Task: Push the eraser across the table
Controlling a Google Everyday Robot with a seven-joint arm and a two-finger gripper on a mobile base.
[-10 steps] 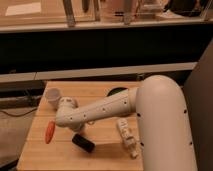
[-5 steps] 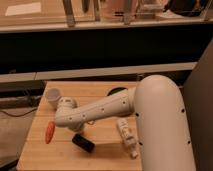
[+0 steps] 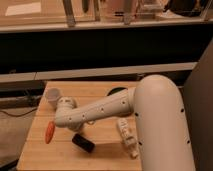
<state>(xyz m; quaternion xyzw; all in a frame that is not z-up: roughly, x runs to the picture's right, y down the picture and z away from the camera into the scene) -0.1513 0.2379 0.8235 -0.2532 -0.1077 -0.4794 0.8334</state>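
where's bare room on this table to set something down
Bare on the table: back strip between white cup and dark round thing; the front between eraser and white object. Crowded: left middle, where the shut gripper sits by eraser and carrot.

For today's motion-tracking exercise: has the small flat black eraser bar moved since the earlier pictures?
No. The eraser stays right of the orange carrot; gripper hidden under the arm.

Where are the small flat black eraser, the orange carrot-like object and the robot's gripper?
Small flat black eraser [image 3: 83, 143]: camera view, middle of its top.
Orange carrot-like object [image 3: 49, 132]: camera view, middle of its body.
Gripper [image 3: 65, 118]: camera view, arm's left end, up-left of the eraser.
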